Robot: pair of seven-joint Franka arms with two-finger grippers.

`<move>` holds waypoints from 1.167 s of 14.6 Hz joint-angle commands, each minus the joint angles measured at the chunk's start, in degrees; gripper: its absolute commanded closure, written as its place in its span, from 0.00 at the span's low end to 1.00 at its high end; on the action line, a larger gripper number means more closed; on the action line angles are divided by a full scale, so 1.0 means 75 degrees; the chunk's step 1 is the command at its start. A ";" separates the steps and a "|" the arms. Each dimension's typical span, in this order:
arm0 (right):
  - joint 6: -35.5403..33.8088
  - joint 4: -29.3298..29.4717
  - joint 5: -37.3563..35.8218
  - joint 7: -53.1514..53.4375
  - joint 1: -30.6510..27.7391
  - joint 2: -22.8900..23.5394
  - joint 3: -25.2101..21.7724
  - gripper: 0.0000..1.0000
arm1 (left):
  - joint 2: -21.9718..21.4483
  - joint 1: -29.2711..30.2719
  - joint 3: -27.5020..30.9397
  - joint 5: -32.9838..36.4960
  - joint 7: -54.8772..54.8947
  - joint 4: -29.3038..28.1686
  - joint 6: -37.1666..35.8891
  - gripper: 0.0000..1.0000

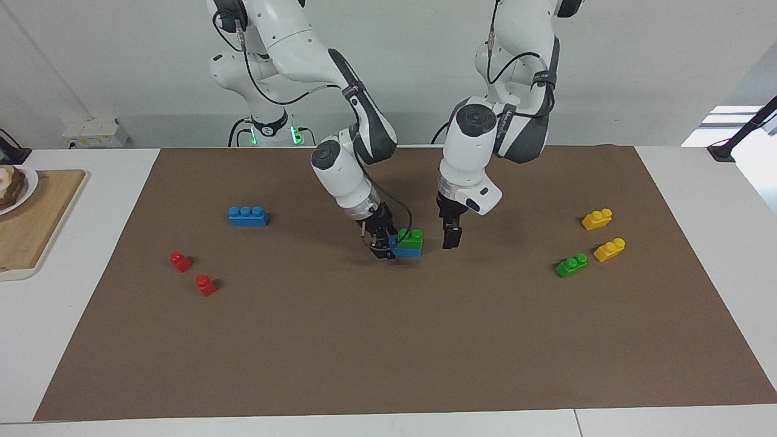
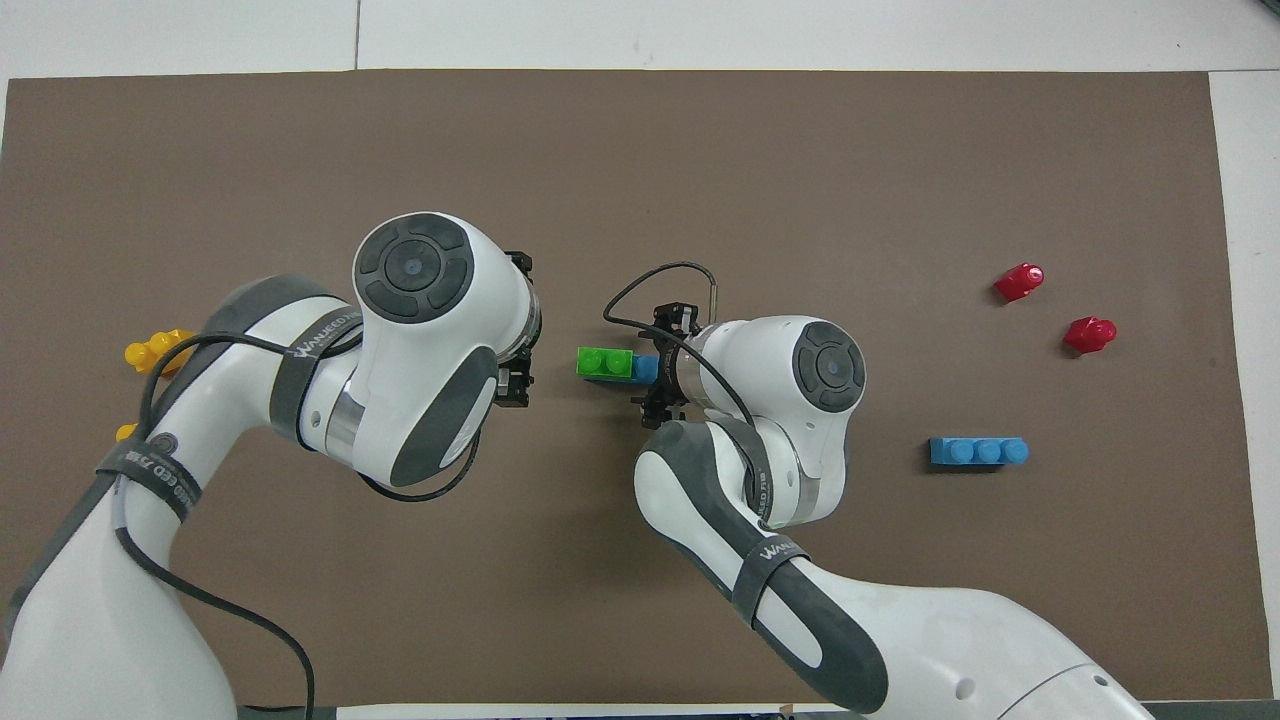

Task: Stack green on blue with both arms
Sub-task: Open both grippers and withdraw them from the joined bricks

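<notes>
- Facing camera: high, across the table from my bases, looking back at me.
- Overhead camera: above my end, looking steeply down toward 12 o'clock.
- Both share the brown mat (image 1: 388, 340).

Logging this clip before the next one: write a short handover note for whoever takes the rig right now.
Left hand: open, empty, up over the mat beside the stack.
Right hand: low at the blue brick, at its end toward the right arm; opening to let go.
Green brick sits on that blue brick mid-mat.
Done: the stack.
Left: clear the right hand and retract both arms.
Spare green and spare blue lie untouched.
</notes>
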 commanded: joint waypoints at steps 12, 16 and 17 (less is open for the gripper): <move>-0.2319 0.0627 0.0136 -0.0749 -0.1590 -0.1223 0.0008 0.02 | -0.1821 0.2794 0.0086 -0.0052 0.5711 -0.0010 -0.2242 0.00; -0.3700 0.1352 -0.0833 -0.2705 -0.2117 -0.1517 -0.0027 0.00 | -0.2007 0.3474 0.0145 -0.0040 0.8570 -0.0044 -0.2629 0.00; -0.4110 0.1645 -0.1127 -0.3057 -0.2374 -0.1529 -0.0027 0.00 | -0.2031 0.3569 0.0168 -0.0040 0.9331 -0.0045 -0.2804 0.00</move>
